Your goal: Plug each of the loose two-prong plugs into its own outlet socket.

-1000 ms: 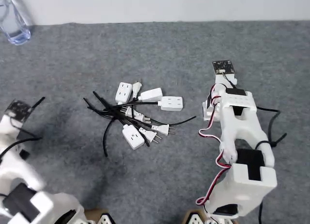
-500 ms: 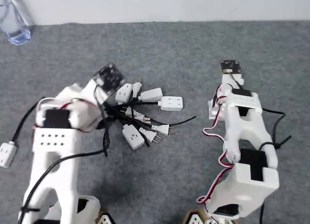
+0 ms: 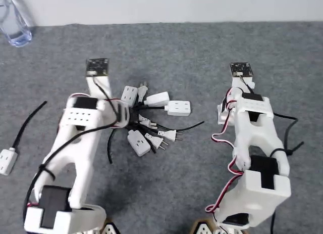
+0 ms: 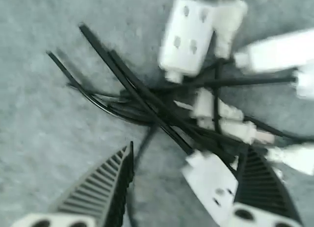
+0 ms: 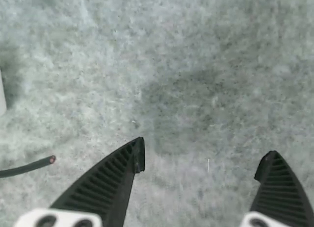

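Grey carpet (image 3: 202, 54), white wall (image 3: 176, 6), tangled plugs (image 3: 167, 136)

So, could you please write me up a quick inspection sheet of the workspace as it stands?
Surface: grey mat, carpet-like.
Job's things: white outlet sockets and two-prong plugs heaped mid-table; a lone socket lies at the mat's left edge; cannot tell if any plug is seated.
Clutter: clear container in the far left corner.
Grippers: left hand open, above the heap; right hand open, above bare mat.
Cables: black cords tangled through the heap; a separate cord runs toward the lone socket.
Surroundings: pale wall beyond the far edge.
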You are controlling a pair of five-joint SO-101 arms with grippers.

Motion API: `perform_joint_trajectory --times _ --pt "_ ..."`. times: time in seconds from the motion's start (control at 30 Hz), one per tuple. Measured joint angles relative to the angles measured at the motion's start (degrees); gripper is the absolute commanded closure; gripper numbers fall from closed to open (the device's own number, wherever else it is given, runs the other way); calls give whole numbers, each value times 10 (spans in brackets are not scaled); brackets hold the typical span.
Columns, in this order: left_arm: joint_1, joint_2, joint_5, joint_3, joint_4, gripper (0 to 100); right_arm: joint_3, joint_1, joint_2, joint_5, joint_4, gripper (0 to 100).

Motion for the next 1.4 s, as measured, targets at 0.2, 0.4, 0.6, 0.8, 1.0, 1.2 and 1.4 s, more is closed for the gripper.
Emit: perform_joint_trajectory --times 0.2,0.4,0.6,0.8,1.0,1.2,1.4 --pt "68 10 84 0 22 677 0 1 0 0 -5 641" --pt "78 40 142 0 22 677 0 -1 0 0 -5 641" --pt "76 114 149 0 33 677 0 0 0 0 -5 641" --pt "86 145 174 -6 55 679 0 0 0 0 -5 641" --pt "86 156 173 -10 55 736 0 -1 0 0 -5 641" --pt "91 157 171 -11 55 852 0 0 0 0 -5 641" --pt "88 143 176 -2 57 987 0 0 0 0 -5 641"
